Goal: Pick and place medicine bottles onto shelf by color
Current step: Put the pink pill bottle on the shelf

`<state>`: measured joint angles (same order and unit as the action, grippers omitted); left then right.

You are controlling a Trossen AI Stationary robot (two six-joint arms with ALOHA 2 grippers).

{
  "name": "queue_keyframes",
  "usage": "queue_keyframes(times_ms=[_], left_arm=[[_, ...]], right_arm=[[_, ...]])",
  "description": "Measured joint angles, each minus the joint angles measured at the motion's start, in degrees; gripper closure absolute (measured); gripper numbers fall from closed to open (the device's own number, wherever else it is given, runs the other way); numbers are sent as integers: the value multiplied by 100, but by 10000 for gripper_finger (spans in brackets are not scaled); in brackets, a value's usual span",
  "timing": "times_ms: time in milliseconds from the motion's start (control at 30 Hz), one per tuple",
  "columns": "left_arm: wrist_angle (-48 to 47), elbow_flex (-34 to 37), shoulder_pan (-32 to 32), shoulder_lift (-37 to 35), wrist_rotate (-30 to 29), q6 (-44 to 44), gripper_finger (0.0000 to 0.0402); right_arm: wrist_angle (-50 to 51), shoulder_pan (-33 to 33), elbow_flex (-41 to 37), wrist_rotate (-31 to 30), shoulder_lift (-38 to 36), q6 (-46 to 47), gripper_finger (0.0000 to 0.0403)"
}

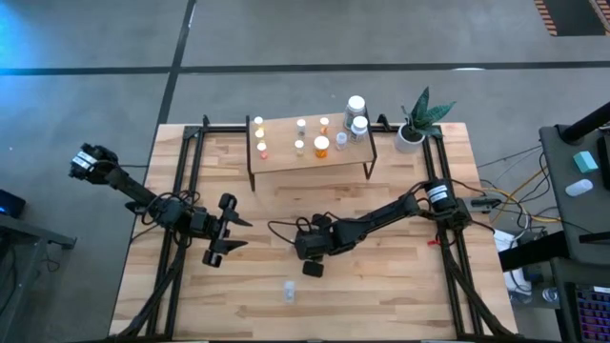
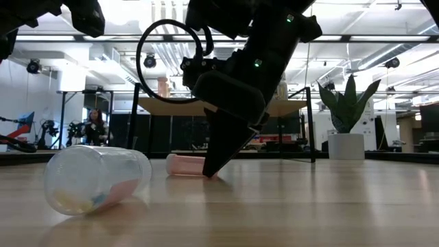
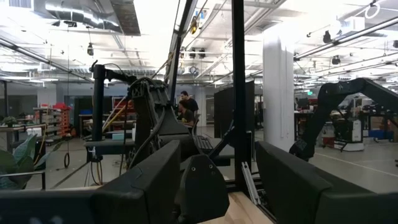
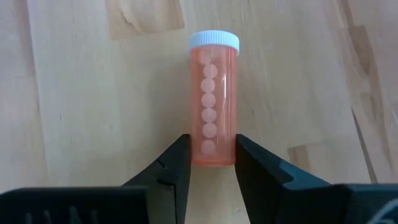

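**Orange bottle between the jaws of the right gripper**

Light wood planks form the tabletop (image 4: pixel 74 93), and on them an orange bottle (image 4: pixel 213 102) is laid on its side. The right gripper (image 4: pixel 212 163) is lowered over it, with its jaws narrowed on both sides of the bottom end of the bottle; they seem to touch the wall, but it cannot be told whether the bottle is already clamped. The white cap (image 4: pixel 214 42) is pointed away from the gripper.

The bottle is judged to be light, stiff plastic with a smooth, rather slippery wall. Since it is round and lying down, it could roll or slide out if pressed off-centre. A hold nearer the middle of the body would probably be safer than at the very end.

The body is seen as translucent orange, with a row of round pale tablets inside.

Well apart, the left gripper (image 1: pixel 225 232) is kept waiting with its jaws apart and empty. The shelf (image 1: pixel 310 152), beyond the right gripper, is carrying several bottles already.
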<state>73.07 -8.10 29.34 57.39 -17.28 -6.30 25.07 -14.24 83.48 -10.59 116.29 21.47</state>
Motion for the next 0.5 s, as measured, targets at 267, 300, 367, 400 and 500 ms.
queue_keyframes(times_ms=[267,300,367,400,500], left_arm=[[-2,0,0,0,0,-1,207],[-2,0,0,0,0,0,207],[-2,0,0,-2,0,-1,207],[-2,0,0,-2,0,1,207],[0,0,0,-4,0,1,207]], right_arm=[[-10,-6,0,0,0,-4,307],[-10,-10,0,-1,-2,-4,306],[-10,-27,0,0,-28,-4,305],[-8,-40,0,0,-62,-4,306],[-81,-97,2,-17,-208,-51,307]])
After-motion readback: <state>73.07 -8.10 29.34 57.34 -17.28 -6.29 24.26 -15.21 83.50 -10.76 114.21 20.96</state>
